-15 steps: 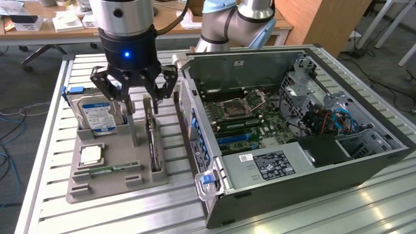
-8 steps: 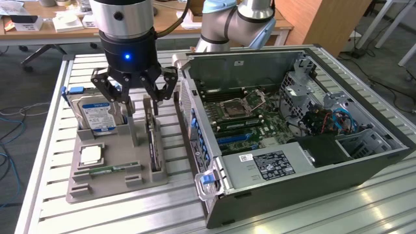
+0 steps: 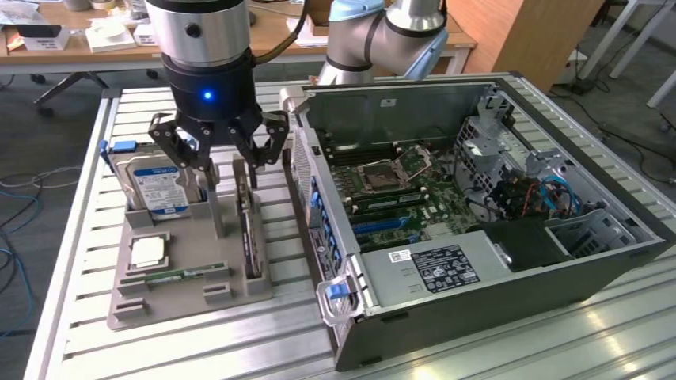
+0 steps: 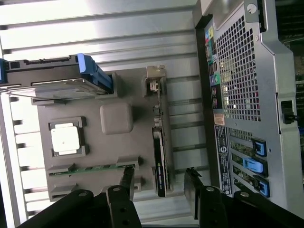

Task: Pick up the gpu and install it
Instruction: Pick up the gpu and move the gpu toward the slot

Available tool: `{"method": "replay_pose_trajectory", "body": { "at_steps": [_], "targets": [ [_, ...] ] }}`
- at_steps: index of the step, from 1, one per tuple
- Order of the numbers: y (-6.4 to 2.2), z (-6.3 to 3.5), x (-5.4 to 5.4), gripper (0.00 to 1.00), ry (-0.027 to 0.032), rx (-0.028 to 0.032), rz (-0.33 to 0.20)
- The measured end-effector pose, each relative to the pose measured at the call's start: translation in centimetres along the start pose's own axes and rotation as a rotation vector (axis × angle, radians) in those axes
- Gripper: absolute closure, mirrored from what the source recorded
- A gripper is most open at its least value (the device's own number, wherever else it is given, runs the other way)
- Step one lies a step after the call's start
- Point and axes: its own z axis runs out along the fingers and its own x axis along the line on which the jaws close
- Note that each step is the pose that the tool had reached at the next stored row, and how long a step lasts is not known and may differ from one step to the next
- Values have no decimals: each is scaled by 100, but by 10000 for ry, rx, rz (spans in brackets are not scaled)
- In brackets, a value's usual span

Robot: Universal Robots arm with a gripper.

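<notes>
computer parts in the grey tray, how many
4: hard drive standing upright, square chip lying flat, green memory stick beside it, black card on edge nearest the computer case.

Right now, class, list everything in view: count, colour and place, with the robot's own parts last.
gpu: one, black, on edge in the parts tray, on the side toward the computer case.
hard drive: one, silver with blue-white label, upright in the tray.
processor chip: one, silver, flat in the tray.
memory stick: one, green, on edge in the tray.
parts tray: one, grey, on the table.
computer case: one, dark grey, side open, beside the tray.
table: one, silvery slats, under everything.
arm: one, silver and black, above the tray.
gripper: one, black, open, empty, above the gpu.
</notes>
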Motion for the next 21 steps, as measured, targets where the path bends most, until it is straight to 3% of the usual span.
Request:
{"method": "replay_pose_trajectory", "body": {
  "at_steps": [21],
  "targets": [
    [0,17,-3,45,0,0,0]
  ]
}}
